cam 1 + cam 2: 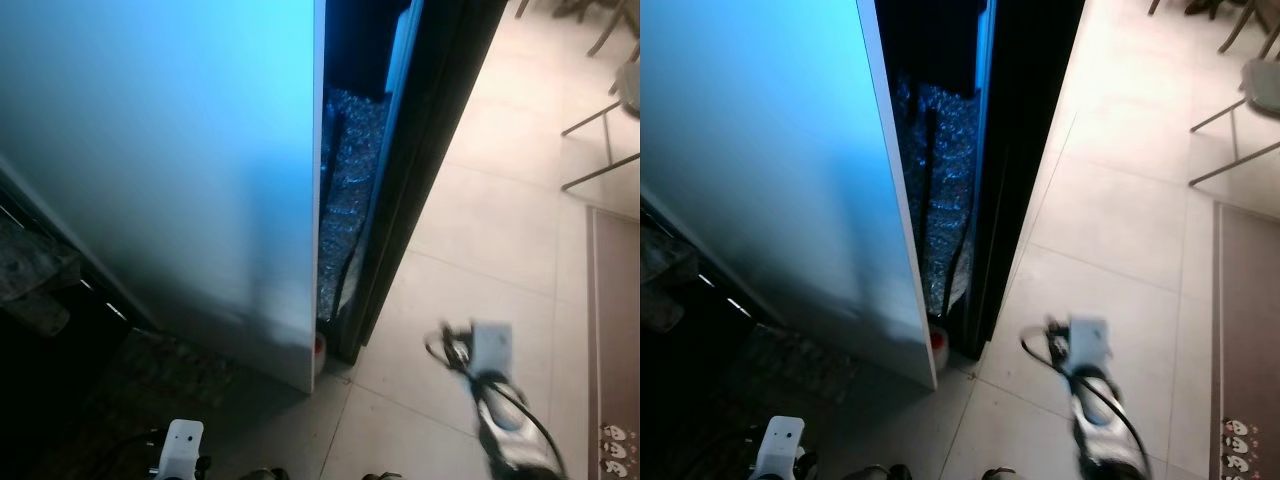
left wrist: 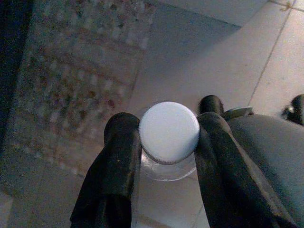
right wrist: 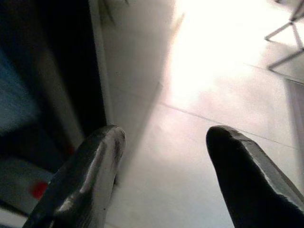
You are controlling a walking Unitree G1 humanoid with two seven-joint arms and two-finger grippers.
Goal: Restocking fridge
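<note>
— Right, what is the left gripper (image 2: 166,142) doing down there?

— It is gripping a clear bottle (image 2: 167,168) just under its white cap (image 2: 169,132). The two black fingers (image 2: 116,156) are pressing in on either side of the neck, so the cap is sitting squarely between them, poking up past the pads. Tiled floor (image 2: 223,61) and a speckled mat (image 2: 71,80) are lying below it.

— And the right gripper (image 3: 164,156)?

— Its fingers are standing wide apart, clutching nothing; pale floor tile is showing in the gap between them. From the head, that arm (image 1: 500,400) is reaching forward over the tiles, low and to the right, blurred.

— Where is the fridge in all this?

— Straight ahead. The big pale door (image 1: 180,160) is glowing bluish and standing ajar, with a narrow dark slot between its edge and the black cabinet side (image 1: 420,150). Something crinkly and shiny (image 1: 350,170) is showing inside that slot; I cannot tell what it is. A small red spot (image 1: 938,343) is sitting at the door's foot.

— Anything else around?

— Chair legs (image 1: 1230,140) are standing on the tiles far right, beside a rug (image 1: 612,330).
</note>
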